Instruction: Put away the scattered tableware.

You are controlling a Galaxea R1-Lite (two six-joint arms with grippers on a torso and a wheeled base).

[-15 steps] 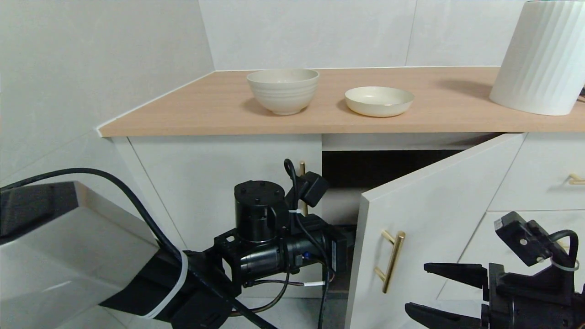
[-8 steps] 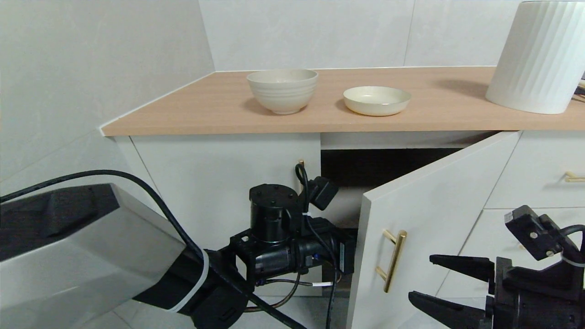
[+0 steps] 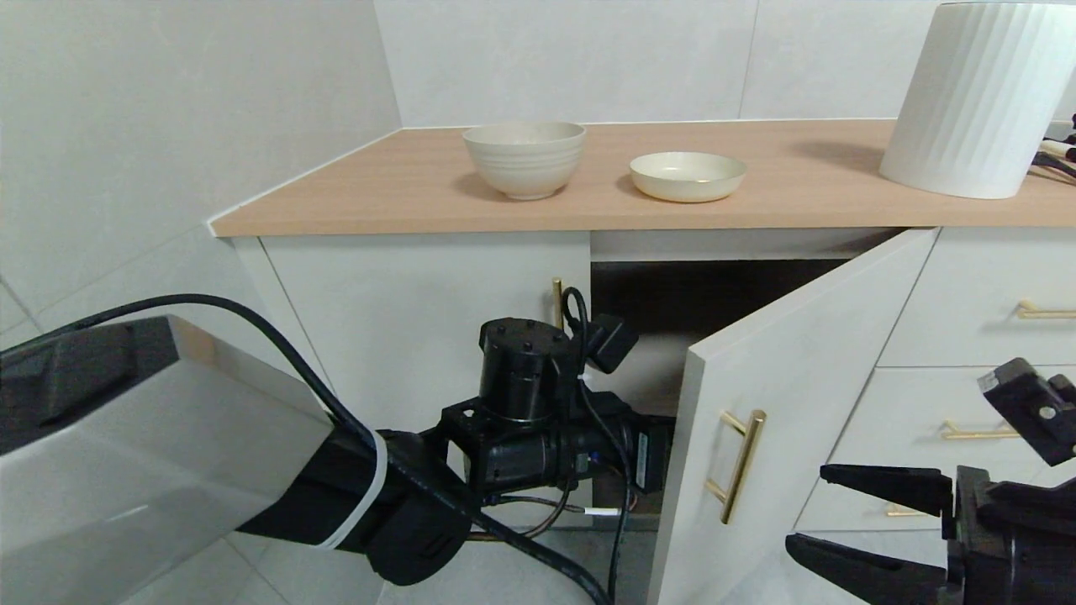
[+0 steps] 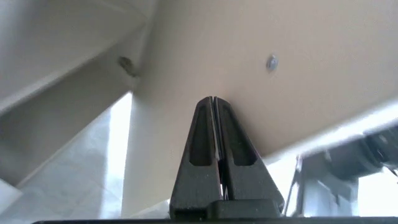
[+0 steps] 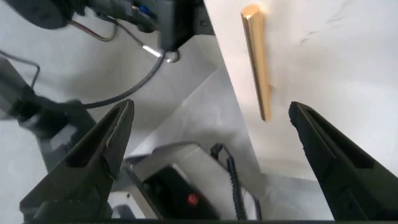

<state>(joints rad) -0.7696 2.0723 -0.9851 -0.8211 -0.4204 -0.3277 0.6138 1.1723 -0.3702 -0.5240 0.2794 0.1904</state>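
The bowl [image 3: 524, 158] and the shallow dish [image 3: 688, 175] stand side by side but apart on the wooden surface [image 3: 378, 193], the bowl to the left and the dish to the right, both upright. Farther right on the same surface stands a tall white ribbed container [image 3: 975, 97]. Both pieces of tableware lie well above and well apart from either set of fingers. Below the surface, the cabinet [image 3: 403, 319] has its right-hand door [image 3: 782, 378] swung out, leaving a dark opening directly under the dish. The left gripper [image 4: 212, 99] is low in front of that opening, at the door's free edge; its fingers [image 4: 202, 134] are pressed together with nothing between them, aimed at a pale panel with a small screw in it. The right gripper [image 3: 807, 509] is low at the right, in front of the door's outer face, its fingers [image 3: 883, 487] spread wide and holding nothing. In the right wrist view the door's gold handle [image 5: 256, 59] lies ahead of the right gripper's gap, nearer one finger than the other, and neither finger touches it.
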